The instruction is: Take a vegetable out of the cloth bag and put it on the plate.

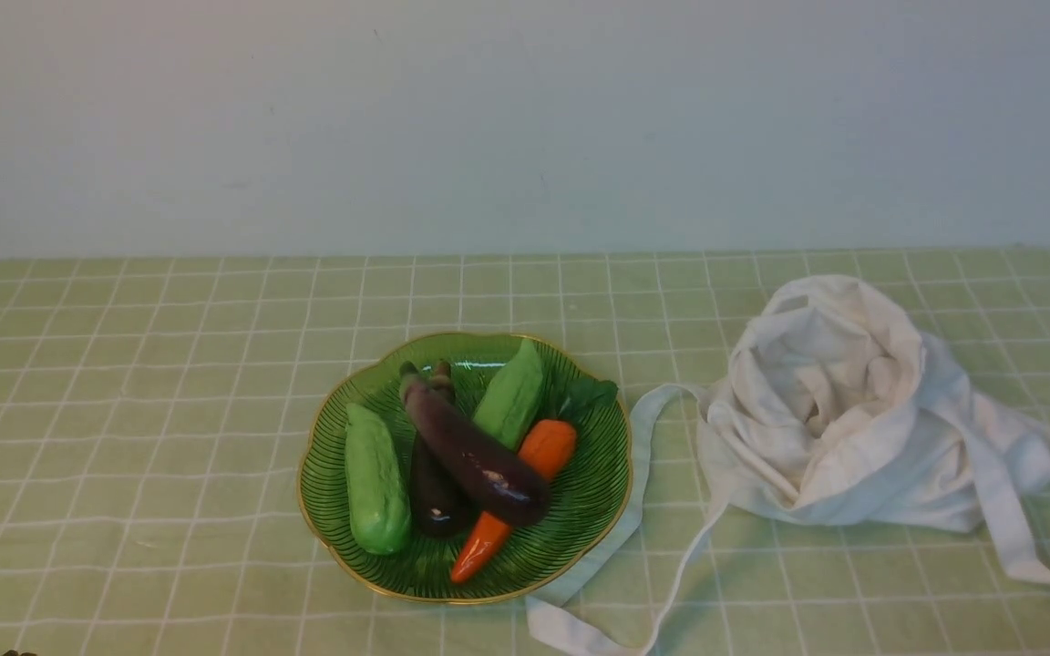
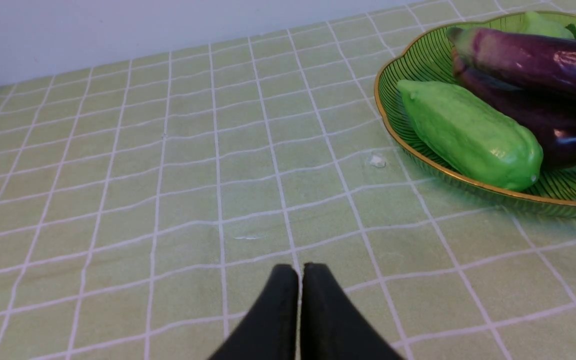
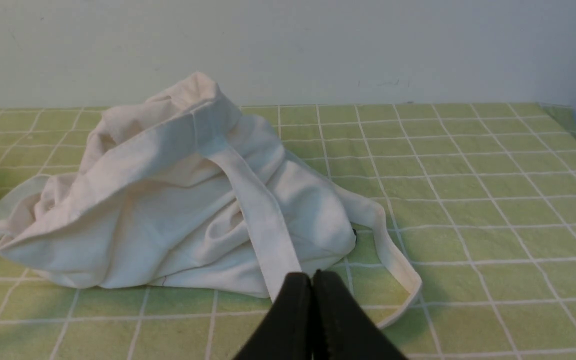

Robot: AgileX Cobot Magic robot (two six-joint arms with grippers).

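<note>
Glossy green plate (image 1: 598, 492), shiny smooth vegetable (image 1: 475, 456), soft matt cloth bag (image 1: 835, 410).

Long purple eggplant (image 1: 475, 451) lies diagonally atop green plate (image 1: 334, 437); crumpled off-white cloth bag (image 1: 839, 410) right of it.

We count 1 plate (image 1: 593, 510), holding 5 veg plus 1 leafy green item (image 1: 591, 394). Veg breakdown: 2 eggplants, i.e. 1 long purple-brown eggplant (image 1: 475, 456) and 1 shorter near-black eggplant (image 1: 436, 499); 2 light green gourds (image 1: 375, 492) (image 1: 512, 394); 1 orange carrot (image 1: 516, 497). Cloth bags: 1 (image 1: 844, 410), w/ 2 strap handles (image 1: 653, 510) (image 1: 1008, 510). Grippers in wrist views: 2, left gripper (image 2: 299, 272) and right gripper (image 3: 311, 280).
</note>
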